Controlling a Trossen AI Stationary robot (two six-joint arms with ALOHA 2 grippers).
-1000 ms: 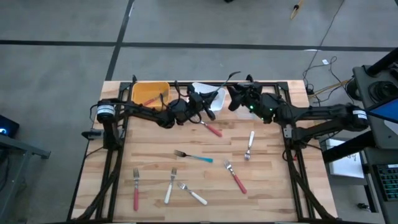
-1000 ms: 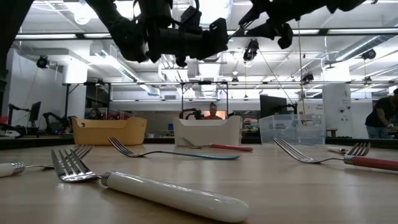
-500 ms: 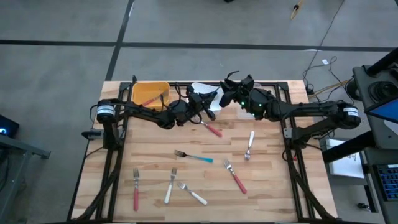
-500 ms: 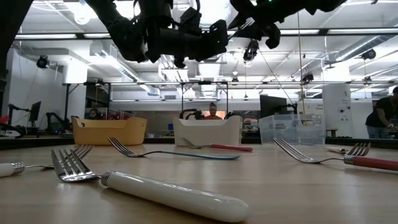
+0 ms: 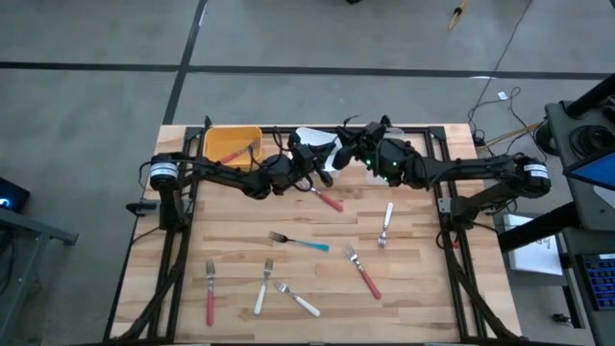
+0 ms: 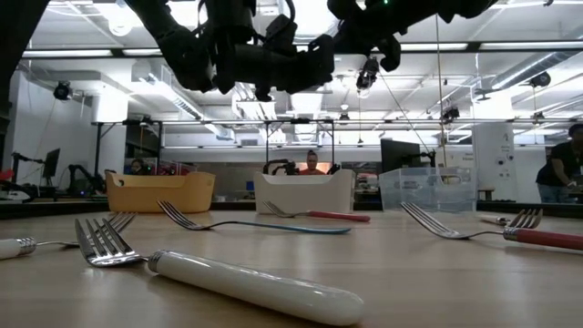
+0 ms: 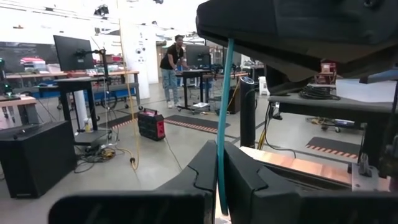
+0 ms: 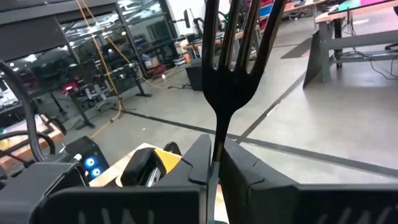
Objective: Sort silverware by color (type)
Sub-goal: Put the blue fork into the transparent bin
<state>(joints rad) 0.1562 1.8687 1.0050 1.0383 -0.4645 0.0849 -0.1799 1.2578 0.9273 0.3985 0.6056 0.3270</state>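
Left wrist view: a teal-handled fork (image 7: 222, 118) stands upright, pinched at one end by the left gripper (image 7: 222, 180), its jaws closed on it, and at the other by the right gripper (image 8: 213, 163), also closed on it; tines (image 8: 233, 31) point up. Both meet above the white bin (image 5: 312, 142). Seven forks (image 5: 300, 243) lie on the table (image 5: 423, 288). No legible writing.

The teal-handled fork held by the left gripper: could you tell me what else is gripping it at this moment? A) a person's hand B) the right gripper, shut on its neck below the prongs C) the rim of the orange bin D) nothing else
B: the right gripper is shut on the fork just below its prongs, while the left gripper is shut on its teal handle.
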